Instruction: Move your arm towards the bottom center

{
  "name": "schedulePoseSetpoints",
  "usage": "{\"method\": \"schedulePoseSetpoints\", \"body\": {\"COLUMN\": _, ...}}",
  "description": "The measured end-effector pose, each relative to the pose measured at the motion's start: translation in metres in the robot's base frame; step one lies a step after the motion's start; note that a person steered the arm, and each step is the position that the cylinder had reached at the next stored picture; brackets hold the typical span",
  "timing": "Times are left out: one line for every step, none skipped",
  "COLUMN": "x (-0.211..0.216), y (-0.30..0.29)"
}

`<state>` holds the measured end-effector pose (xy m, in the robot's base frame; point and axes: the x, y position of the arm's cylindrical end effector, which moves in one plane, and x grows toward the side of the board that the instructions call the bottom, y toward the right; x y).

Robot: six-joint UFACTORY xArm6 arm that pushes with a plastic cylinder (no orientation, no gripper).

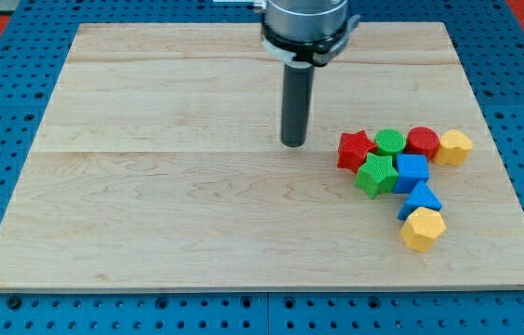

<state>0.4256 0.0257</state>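
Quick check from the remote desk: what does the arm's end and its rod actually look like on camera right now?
A straight, dark grey to black cylindrical rod hangs from a round silvery metal collar with a black clamp ring beneath it. The rod is smooth and plain, with no markings, and no cables show. My tip is a flat, blunt end. Everything above the collar is cut off by the view's top.

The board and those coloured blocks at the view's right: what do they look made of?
The pale board looks like unfinished wood: visible grain and plank seams, matte. The blocks, such as the red star-shaped block and the yellow hexagonal block, look like moulded or printed plastic: saturated flat colour, faint sheen; which one I cannot tell. My tip stands left of them, apart.
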Motion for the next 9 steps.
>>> {"method": "schedulePoseSetpoints", "body": {"x": 0.013, "y": -0.025}}
{"method": "schedulePoseSetpoints", "body": {"x": 0.063, "y": -0.043}}
{"method": "schedulePoseSetpoints", "body": {"x": 0.11, "y": -0.057}}
{"method": "schedulePoseSetpoints", "body": {"x": 0.124, "y": -0.065}}
{"method": "schedulePoseSetpoints", "body": {"x": 0.125, "y": -0.065}}
{"method": "schedulePoseSetpoints", "body": {"x": 0.129, "y": -0.065}}
{"method": "schedulePoseSetpoints", "body": {"x": 0.138, "y": -0.065}}
{"method": "schedulePoseSetpoints", "body": {"x": 0.151, "y": -0.065}}
{"method": "schedulePoseSetpoints", "body": {"x": 0.168, "y": -0.061}}
